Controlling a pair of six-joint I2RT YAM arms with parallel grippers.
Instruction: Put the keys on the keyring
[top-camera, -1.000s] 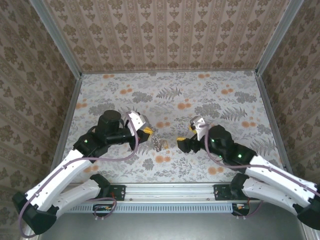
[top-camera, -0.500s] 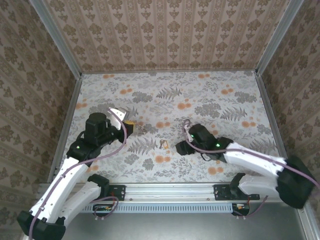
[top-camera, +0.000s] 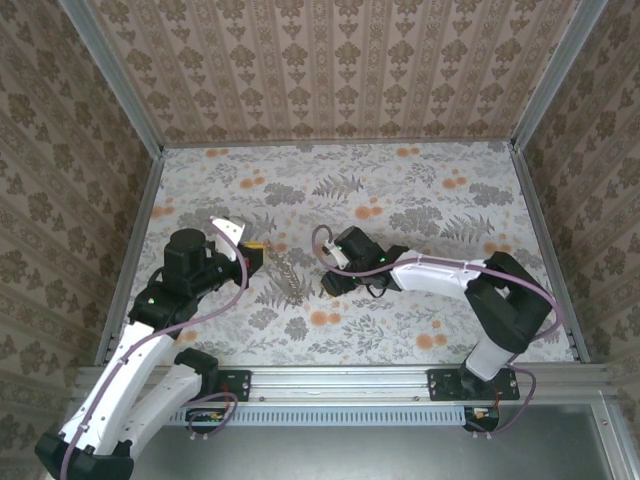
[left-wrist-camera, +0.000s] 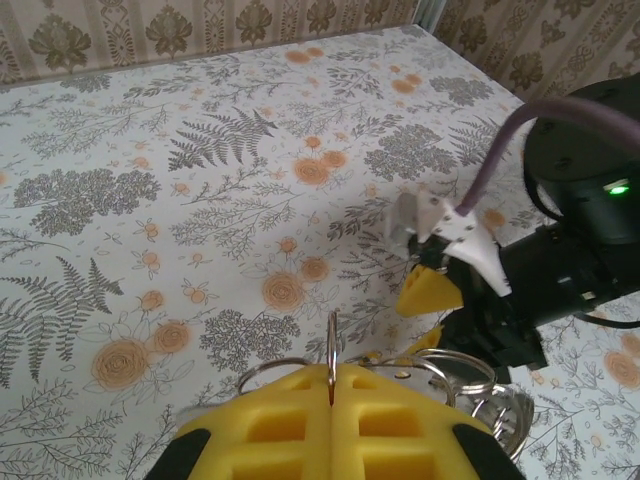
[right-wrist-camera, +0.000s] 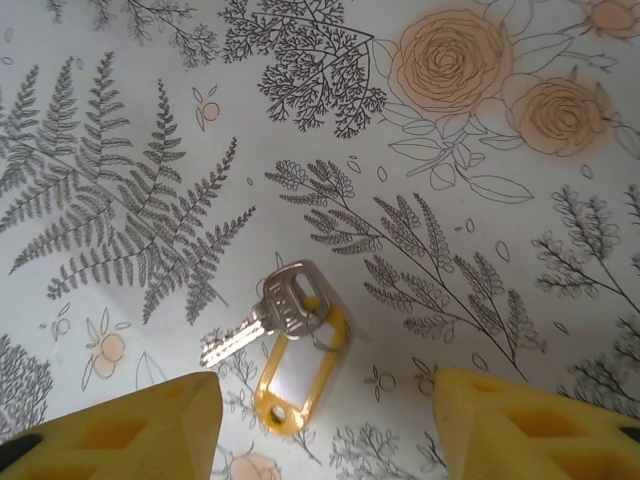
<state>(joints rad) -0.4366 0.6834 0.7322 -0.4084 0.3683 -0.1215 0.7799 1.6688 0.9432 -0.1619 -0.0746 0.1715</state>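
Keyring (left-wrist-camera: 331, 340): thin metal ring, pinched edge-on between the left fingers (left-wrist-camera: 290, 420), which are pressed fully together (further rings (left-wrist-camera: 455, 362) show just beside the pads).
Key (right-wrist-camera: 270, 305): silver, with yellow tag (right-wrist-camera: 300, 375), flat on the floral desk (right-wrist-camera: 480, 250), between the spread right fingers (right-wrist-camera: 140, 420), which grasp nothing.

Two white-and-black arms with purple cables.
Left arm (top-camera: 120, 370) and right arm (top-camera: 432, 272) have white shells between bulky black joints, each with a small green light (left-wrist-camera: 617, 188) and a purple cable (left-wrist-camera: 575, 103) looping alongside. Left gripper (left-wrist-camera: 330, 372) and right gripper (right-wrist-camera: 326, 378) carry yellow foam pads (right-wrist-camera: 120, 425) with square recesses.
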